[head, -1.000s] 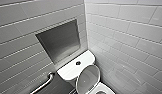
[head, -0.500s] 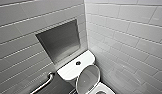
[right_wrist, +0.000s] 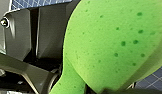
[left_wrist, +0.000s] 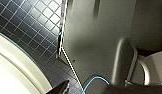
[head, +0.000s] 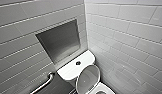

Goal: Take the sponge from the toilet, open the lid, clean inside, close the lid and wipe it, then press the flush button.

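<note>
At the right wrist, the right gripper (right_wrist: 107,90) pinches the sponge (right_wrist: 114,42); the head view adds the toilet (head: 72,71), lid (head: 88,78) raised, and flush button (head: 78,63). Left gripper (left_wrist: 60,88): cannot tell.

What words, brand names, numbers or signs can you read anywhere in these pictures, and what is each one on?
No readable text anywhere.
The toilet, tank and raised lid: plain white, no brand mark visible.
The flush button: dark, too small to tell any symbol.
The sponge: plain green, only pores.
The wall tiles and metal panel: no sign or label.
</note>
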